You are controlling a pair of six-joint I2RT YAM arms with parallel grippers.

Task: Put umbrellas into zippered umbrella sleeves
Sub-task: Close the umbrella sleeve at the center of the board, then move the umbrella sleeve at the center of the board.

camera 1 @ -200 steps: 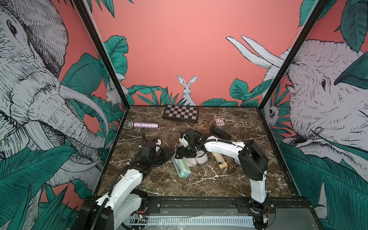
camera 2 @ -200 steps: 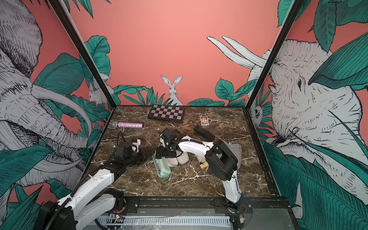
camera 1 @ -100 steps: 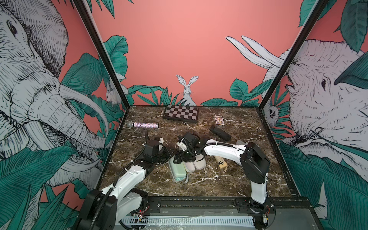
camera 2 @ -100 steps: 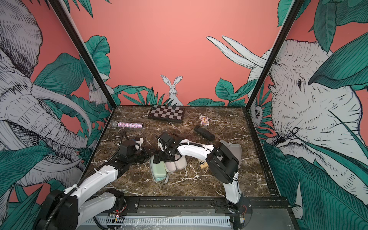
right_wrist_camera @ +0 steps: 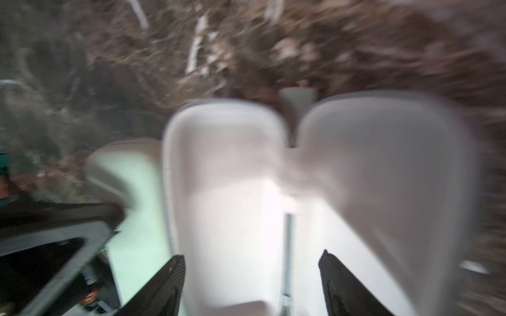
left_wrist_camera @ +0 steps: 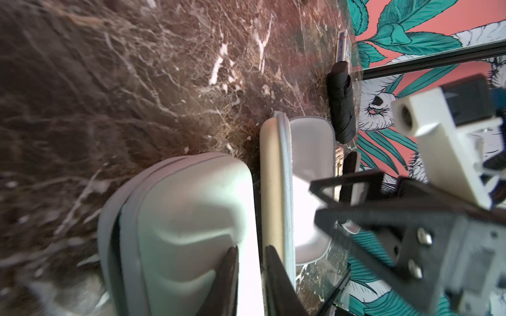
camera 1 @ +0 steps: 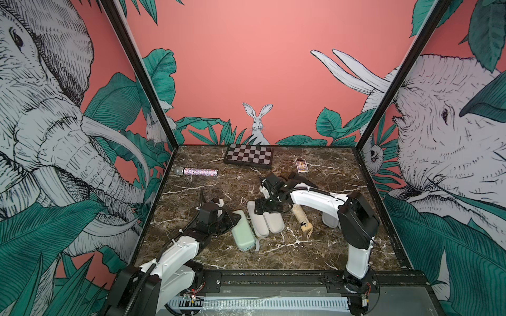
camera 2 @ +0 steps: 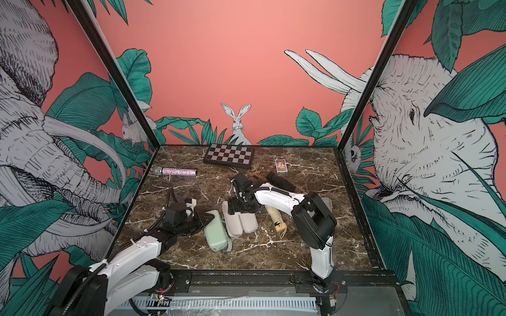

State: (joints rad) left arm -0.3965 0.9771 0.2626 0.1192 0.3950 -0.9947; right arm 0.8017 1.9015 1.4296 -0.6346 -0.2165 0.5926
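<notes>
While I watch from afar, left pincer (left_wrist_camera: 252, 276) pinches far rim of mint sleeve (camera 1: 242, 236), nearly closed | right pincer (right_wrist_camera: 250, 273) gapes over open cream sleeve (camera 1: 267, 224) at centre of desk (camera 1: 301, 254), holding nothing | mint sleeve at its 8 o'clock, cream umbrella (camera 1: 301, 219) at 3.

Your two top views come from one stereo head set high over the near edge of the brown marbled worktop (camera 1: 315, 246), tilted down toward its far edge. Both take in the whole worktop from almost the same spot.

Your left wrist camera sits low and close. It looks across the mint green clamshell case (left_wrist_camera: 186, 219) and the open cream clamshell case (left_wrist_camera: 309, 153) toward the far right corner.

Your right wrist camera is blurred and looks down very near on that cream case (right_wrist_camera: 232, 177). The two wrist views share both cases.
</notes>
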